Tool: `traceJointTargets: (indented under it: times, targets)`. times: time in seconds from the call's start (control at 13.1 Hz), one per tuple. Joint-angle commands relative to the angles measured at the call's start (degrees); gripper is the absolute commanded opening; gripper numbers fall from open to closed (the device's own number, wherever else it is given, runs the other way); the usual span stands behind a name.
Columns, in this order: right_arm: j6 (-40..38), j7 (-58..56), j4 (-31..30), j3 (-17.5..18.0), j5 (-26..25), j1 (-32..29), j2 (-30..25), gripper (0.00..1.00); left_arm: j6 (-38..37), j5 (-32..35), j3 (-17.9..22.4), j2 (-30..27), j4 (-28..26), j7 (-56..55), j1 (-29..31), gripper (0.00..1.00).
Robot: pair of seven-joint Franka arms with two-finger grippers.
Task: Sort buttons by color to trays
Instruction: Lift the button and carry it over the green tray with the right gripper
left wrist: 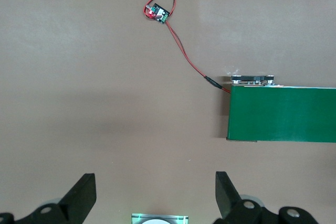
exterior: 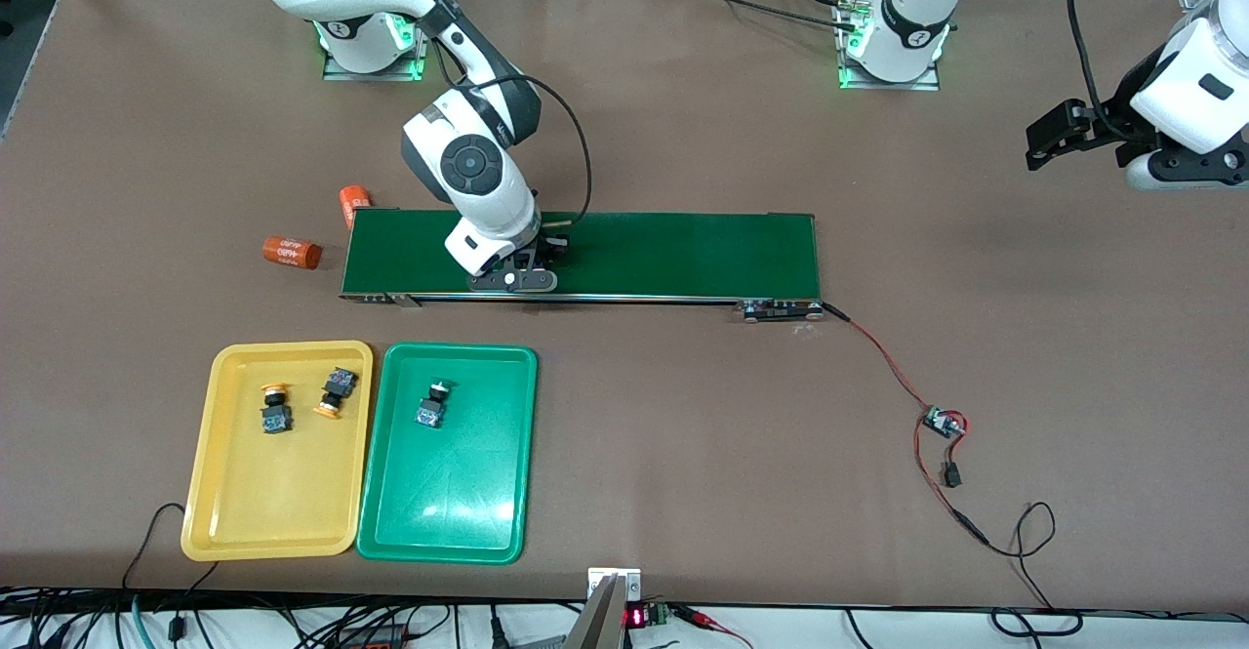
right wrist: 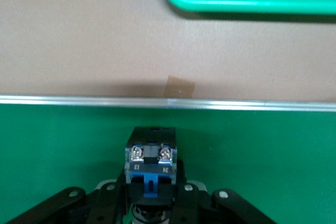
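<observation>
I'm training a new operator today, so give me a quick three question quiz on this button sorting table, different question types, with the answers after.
1. True or false: the green tray holds two buttons.
2. Multiple choice: the right tool is A) open over the yellow tray, B) shut on a button at the conveyor belt, C) holding an orange cylinder.
3. Fill in: the left tool waits open over the bare ____.

Key
1. False: one button; two yellow-capped buttons lie in the yellow tray.
2. B
3. table
</observation>
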Motion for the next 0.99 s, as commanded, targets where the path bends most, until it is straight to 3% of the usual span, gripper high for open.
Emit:
traceJointTargets:
  times: [0.0, 0.38, 0.53, 0.76, 0.91]
  targets:
    - [-0.3, -0.8, 1.8, -0.6, -0.8, -1.2, -2.7, 0.08, -1.4, 0.5, -0.1, 0.5, 1.7, 1.4, -0.1, 1.0]
    - [-0.3, -9.5, 10.4, -4.1, -0.6, -2.5, -1.2, 0.08, -1.4, 0.5, -0.1, 0.5, 1.6, 1.8, -0.2, 1.0]
    - [0.0, -14.7, 14.1, -7.3, -0.4, -2.6, 3.2, 0.08, -0.7, 0.4, -0.1, 0.5, 1.5, 5.5, 0.0, 1.0]
    - [1.8, -16.2, 18.2, -9.1, -0.4, -2.9, 8.2, 0.08, 2.1, 0.2, -0.1, 0.4, 0.6, 9.1, 0.5, 1.0]
    - [8.3, -16.4, 18.7, -9.9, -0.6, -2.9, 11.1, 0.08, 3.2, 0.2, 0.0, 0.4, 0.3, 9.3, 0.8, 1.0]
